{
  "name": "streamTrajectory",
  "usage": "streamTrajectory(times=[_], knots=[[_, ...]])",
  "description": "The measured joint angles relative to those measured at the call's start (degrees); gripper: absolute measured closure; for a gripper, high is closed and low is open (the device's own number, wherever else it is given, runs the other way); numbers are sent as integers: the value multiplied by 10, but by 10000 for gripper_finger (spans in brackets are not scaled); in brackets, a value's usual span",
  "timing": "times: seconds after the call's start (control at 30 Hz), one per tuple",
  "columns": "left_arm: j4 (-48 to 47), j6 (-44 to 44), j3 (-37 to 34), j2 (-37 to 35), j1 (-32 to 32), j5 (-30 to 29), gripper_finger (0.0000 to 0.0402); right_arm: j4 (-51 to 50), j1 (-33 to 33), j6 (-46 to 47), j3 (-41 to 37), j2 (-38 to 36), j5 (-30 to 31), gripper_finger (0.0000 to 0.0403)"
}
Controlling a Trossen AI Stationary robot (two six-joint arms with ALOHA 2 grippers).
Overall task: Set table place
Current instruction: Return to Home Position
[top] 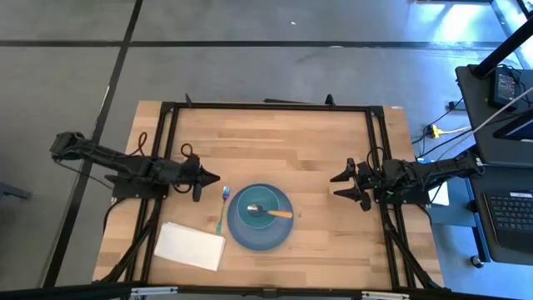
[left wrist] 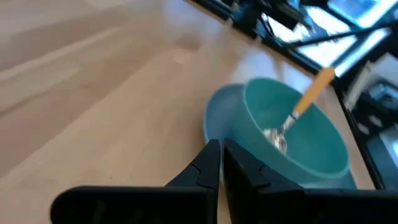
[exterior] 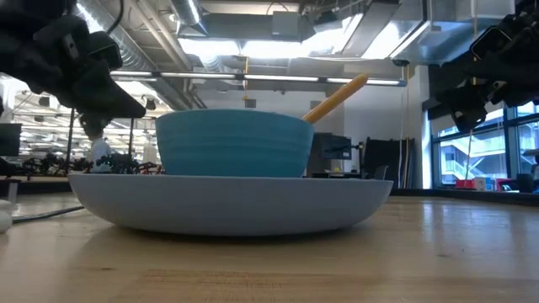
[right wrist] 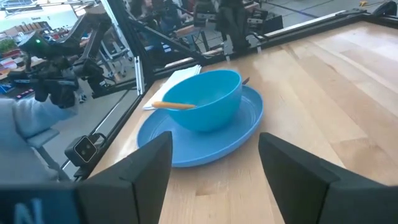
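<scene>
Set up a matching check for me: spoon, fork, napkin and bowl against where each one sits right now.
1. spoon
2. fork
3. napkin
4. bowl

A. on the plate
B. on the table, beside the plate's rim on the left arm's side
C. in the bowl
D. flat on the table, toward its corner

Pairs: 1-C, 2-B, 3-D, 4-A.

The left gripper, shut, and the right gripper, open, hang to either side of the plate.

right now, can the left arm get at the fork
Probably yes: the fork lies bare on the table beside the plate, close to the left pincer, with nothing between them, though the pincer is shut.
</scene>
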Motion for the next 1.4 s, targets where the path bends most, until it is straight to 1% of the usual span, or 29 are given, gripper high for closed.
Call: streamTrajectory(times=[0.1, 0.27, 0.3, 0.37, 0.5, 0.63, 0.73, 0.8, 0.9, 1.03, 1.4], knots=[[-1, 56, 6, 0, 54, 79, 395, 0, 0, 1, 0, 0, 0, 162], [-1, 145, 66, 0, 140, 216, 401, 0, 0, 1, 0, 0, 0, 162], [-2, 161, 77, 0, 151, 234, 401, 0, 0, 0, 0, 0, 0, 162], [-1, 194, 92, 0, 163, 246, 399, 0, 0, 0, 0, 0, 0, 162], [-27, 253, 90, -1, 153, 243, 389, 0, 0, 0, 0, 0, 0, 162], [-29, 248, 63, -2, 124, 179, 379, 0, 0, 0, 0, 0, 0, 162], [-26, 242, 33, -3, 102, 143, 372, 0, 0, 1, 0, 0, 0, 162], [-4, 241, 16, -9, 88, 110, 368, 0, 0, 0, 0, 0, 0, 162], [25, 274, -4, -10, 73, 67, 362, 0, 0, 0, 0, 0, 0, 162], [43, 326, -16, -10, 65, 59, 355, 0, 0, 0, 0, 0, 0, 162], [41, 337, -54, -11, 65, 58, 339, 0, 0, 0, 0, 0, 0, 162]])
